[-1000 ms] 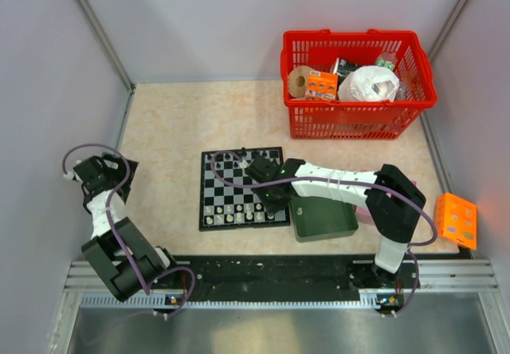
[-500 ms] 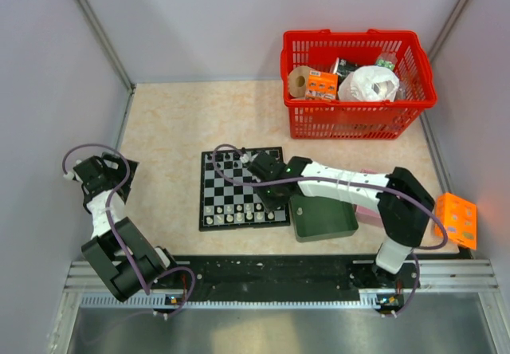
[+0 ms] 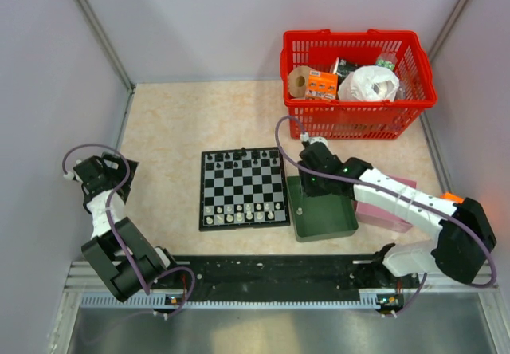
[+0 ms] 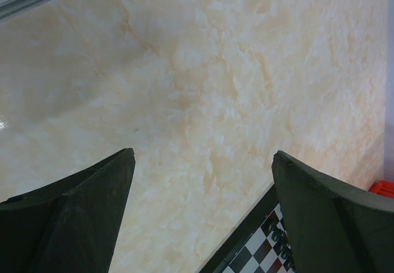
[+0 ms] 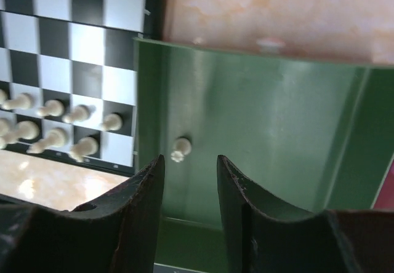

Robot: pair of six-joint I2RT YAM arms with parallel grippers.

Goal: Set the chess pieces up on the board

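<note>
Board, green tray beside, red basket beyond

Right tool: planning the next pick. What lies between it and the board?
Right wrist view: the green tray, with one whitish chess piece on its floor.

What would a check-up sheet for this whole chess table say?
Surface: beige marbled table.
Job's things: board lies flat; black pieces on its far row, white pieces on near rows; stray piece in the green tray.
Clutter: red basket of packages; pink box beside the tray.
Grippers: left gripper wide open, empty; right gripper open above the tray, empty.
Cables: purple cables loop along both arms.
Surroundings: grey walls; metal rails; orange box by the right wall.
</note>
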